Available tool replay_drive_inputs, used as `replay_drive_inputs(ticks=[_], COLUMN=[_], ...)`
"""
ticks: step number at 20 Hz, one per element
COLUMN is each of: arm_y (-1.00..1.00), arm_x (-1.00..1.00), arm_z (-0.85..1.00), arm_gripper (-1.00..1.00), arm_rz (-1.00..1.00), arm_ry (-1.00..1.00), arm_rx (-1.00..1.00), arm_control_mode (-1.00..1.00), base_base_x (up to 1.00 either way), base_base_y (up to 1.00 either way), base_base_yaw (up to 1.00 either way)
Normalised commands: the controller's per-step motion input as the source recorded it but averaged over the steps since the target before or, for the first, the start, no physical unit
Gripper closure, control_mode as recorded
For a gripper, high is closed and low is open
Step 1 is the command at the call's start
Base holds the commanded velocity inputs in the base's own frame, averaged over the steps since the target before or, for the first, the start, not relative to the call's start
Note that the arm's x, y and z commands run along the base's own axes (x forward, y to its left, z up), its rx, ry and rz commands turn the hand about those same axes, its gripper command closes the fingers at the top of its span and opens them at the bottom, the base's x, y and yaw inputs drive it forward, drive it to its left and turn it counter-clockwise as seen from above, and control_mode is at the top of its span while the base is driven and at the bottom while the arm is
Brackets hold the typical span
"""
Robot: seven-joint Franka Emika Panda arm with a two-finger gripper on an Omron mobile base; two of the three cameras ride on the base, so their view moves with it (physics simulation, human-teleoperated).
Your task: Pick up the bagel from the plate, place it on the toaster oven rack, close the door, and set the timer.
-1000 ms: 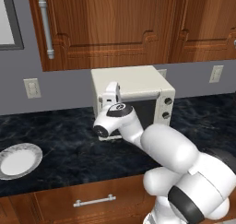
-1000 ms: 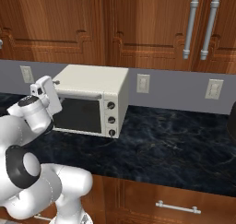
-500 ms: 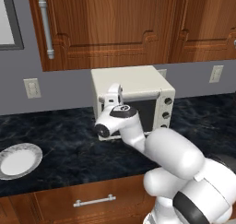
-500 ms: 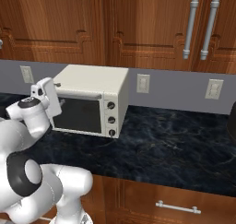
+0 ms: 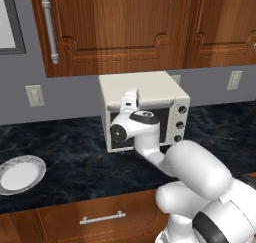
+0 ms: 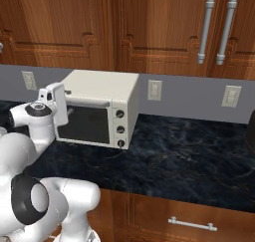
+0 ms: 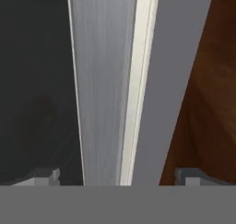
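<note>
Left base view alone catches the plate (image 5: 21, 172).

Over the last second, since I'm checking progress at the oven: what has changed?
The gripper has crept slightly rightward along the closed door of the toaster oven, jaws open around the silver handle, nothing gripped. The door and the bare plate stayed put.

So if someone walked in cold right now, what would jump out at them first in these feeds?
Probably the white arm raised in front of the toaster oven, its open gripper up at the closed door near the handle. Next, the plate far off to the left on the dark counter, with no bagel visible on it.
</note>
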Motion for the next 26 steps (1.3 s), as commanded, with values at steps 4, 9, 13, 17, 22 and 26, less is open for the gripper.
replay_drive_inputs(ticks=[4, 9, 13, 17, 22, 26], arm_y=[-0.27, -0.38, -0.44, -0.47, -0.5, -0.46], arm_x=[-0.51, -0.57, -0.37, -0.32, -0.36, -0.35], arm_z=[0.05, 0.13, 0.37, 0.3, 0.09, 0.0], arm_gripper=[-1.0, -1.0, -1.0, -1.0, -1.0, -1.0], arm_rz=[0.0, 0.0, 0.0, 0.0, 0.0, -0.01], arm_ry=[0.04, 0.02, 0.07, 0.1, 0.1, 0.01], arm_rx=[0.16, 0.24, 0.31, 0.32, 0.33, 0.38], arm_control_mode=[-1.0, -1.0, -1.0, -1.0, -1.0, -1.0], base_base_x=[0.0, 0.0, 0.0, 0.0, 0.0, 0.0], base_base_y=[0.0, 0.0, 0.0, 0.0, 0.0, 0.0], base_base_yaw=[0.0, 0.0, 0.0, 0.0, 0.0, 0.0])
